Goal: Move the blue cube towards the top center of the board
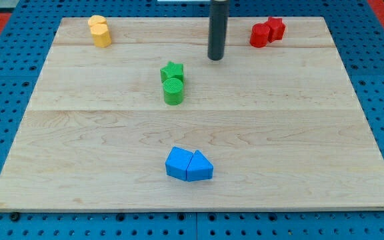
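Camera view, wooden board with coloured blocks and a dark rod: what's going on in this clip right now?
A robot arm's dark rod is working a light wooden board; my tip rests near the view's top centre, touching no block. The blue cube, which is to go toward the top centre, sits near the view's bottom centre, right against a blue wedge-like block, and is not yet pushed. Two green blocks lie between, just left of my tip. Yellow blocks sit top left, red blocks top right.

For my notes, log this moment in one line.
my tip: top center, touching nothing | blue cube: bottom center, against blue wedge | not yet pushed
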Controlling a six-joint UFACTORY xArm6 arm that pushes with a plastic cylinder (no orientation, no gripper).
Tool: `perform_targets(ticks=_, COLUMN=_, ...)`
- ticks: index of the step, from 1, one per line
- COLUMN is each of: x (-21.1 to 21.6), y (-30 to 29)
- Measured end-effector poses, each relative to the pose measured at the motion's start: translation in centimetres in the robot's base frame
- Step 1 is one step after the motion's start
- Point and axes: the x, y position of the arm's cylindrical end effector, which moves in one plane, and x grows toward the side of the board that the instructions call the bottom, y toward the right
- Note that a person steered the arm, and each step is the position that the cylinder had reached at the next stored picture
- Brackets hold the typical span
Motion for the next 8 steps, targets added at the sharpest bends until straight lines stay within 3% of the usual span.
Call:
perform_targets(ticks=2, x=5.4, y=-6.5)
perform_targets(ticks=3, x=6.1, y=0.0)
perform_targets(ticks=4, x=11.5, y=6.4)
perform_targets(ticks=6, x=25.2, y=6.5)
perform_targets(ticks=8, x=26.9, y=-1.2)
